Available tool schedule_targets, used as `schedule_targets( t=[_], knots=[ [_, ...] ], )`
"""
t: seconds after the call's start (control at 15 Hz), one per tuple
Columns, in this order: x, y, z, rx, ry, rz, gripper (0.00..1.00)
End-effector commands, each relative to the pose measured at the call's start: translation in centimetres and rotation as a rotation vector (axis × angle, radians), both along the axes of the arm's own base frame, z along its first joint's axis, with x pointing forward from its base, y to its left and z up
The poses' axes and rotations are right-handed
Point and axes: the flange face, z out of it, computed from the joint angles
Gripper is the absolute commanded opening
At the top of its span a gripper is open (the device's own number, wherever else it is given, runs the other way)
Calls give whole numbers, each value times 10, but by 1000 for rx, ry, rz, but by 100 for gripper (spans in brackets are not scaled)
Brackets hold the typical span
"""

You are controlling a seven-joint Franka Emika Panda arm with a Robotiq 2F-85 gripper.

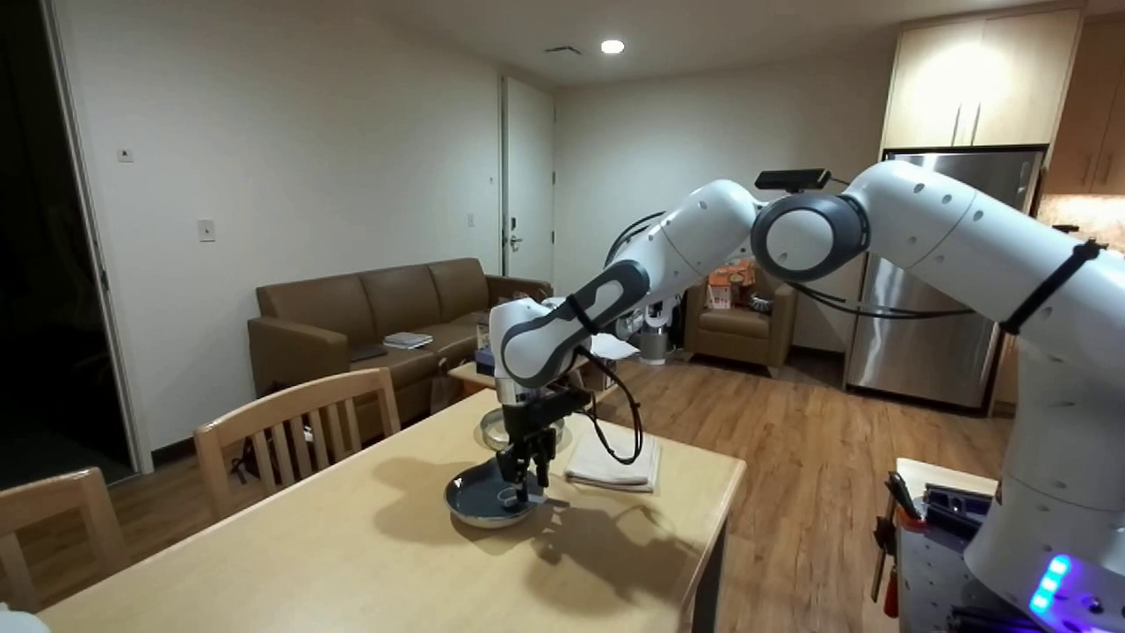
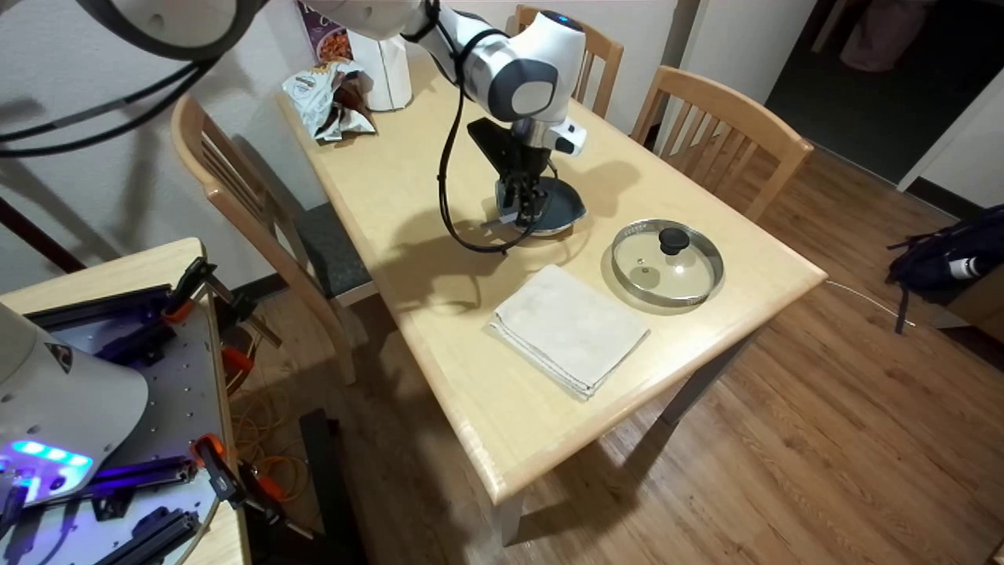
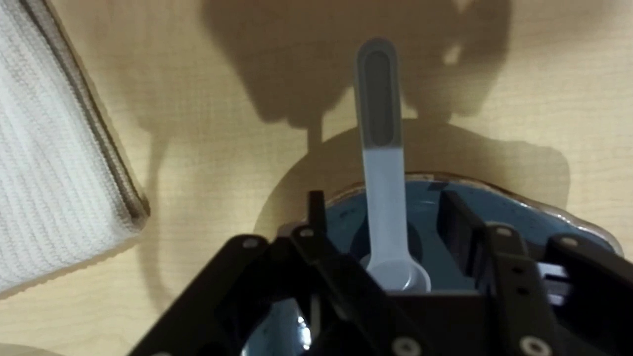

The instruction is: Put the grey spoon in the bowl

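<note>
Above the pale table, the gripper stands parted astride the grey spoon, whose head lies over the bowl, handle beyond the rim; slow vertical withdrawal should avoid tipping either.

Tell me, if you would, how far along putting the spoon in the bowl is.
Done, it seems: the spoon lies scoop-end in the bowl, handle past the rim. In hand: nothing; the gripper is open, with gaps on both sides of the spoon. Left: probably raising the gripper, which is low at the bowl.
</note>
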Motion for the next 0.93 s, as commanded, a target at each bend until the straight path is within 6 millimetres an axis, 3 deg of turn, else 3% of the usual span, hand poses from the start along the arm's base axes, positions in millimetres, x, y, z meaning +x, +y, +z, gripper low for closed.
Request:
schedule_targets(
  t=[0.0,0.2,0.6,0.67,0.73,0.87],
  knots=[
    [3,-5,-6,-7,-10,0,92],
    [1,-6,13,-35,-39,-22,100],
    [9,11,89,-54,-207,-41,100],
    [6,18,95,-33,-201,-46,100],
    [20,12,81,-26,-194,-31,100],
    [19,17,89,-22,-200,-26,100]
  ],
)
